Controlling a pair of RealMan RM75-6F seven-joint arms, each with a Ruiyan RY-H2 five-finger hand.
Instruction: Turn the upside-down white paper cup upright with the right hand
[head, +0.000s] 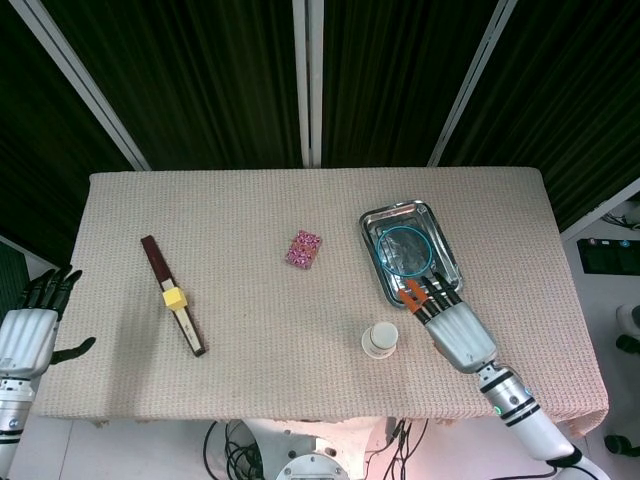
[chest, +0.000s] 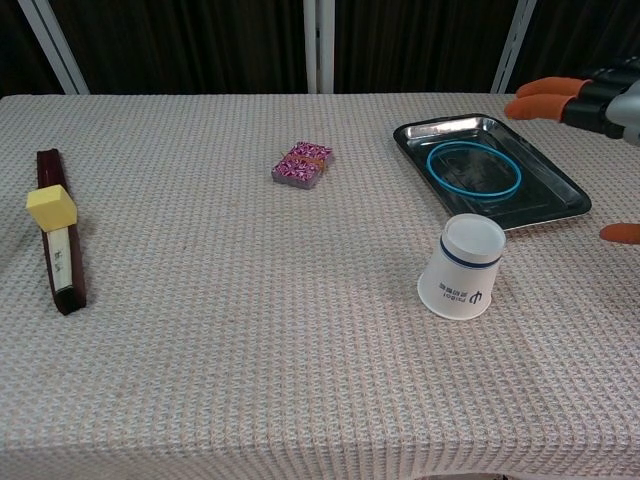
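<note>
From the head view, the white paper cup (head: 380, 340) stood upside down on the cloth-covered worktop (head: 260, 380), near the front edge and just in front of the metal tray (head: 451, 262). The right hand (head: 450, 325) hovered over the worktop just to the right of the cup, apart from it, its fingers spread and holding nothing, the orange fingertips (head: 408, 292) reaching over the tray's near corner. A blue ring (head: 406, 248) lay inside the tray. The left hand (head: 28, 335) hung off the worktop's left edge, fingers apart and empty. A dark stick (head: 172, 295) with a yellow block (head: 174, 299) on it lay at the left, and a small pink patterned pack (head: 305, 249) sat near the middle.

From the chest view, the cup (chest: 462, 266) rested base-up, slightly tilted, just in front of the tray (chest: 560, 185). The right hand's orange-tipped fingers (chest: 545, 95) entered at the upper right, above the tray, clear of the cup.
</note>
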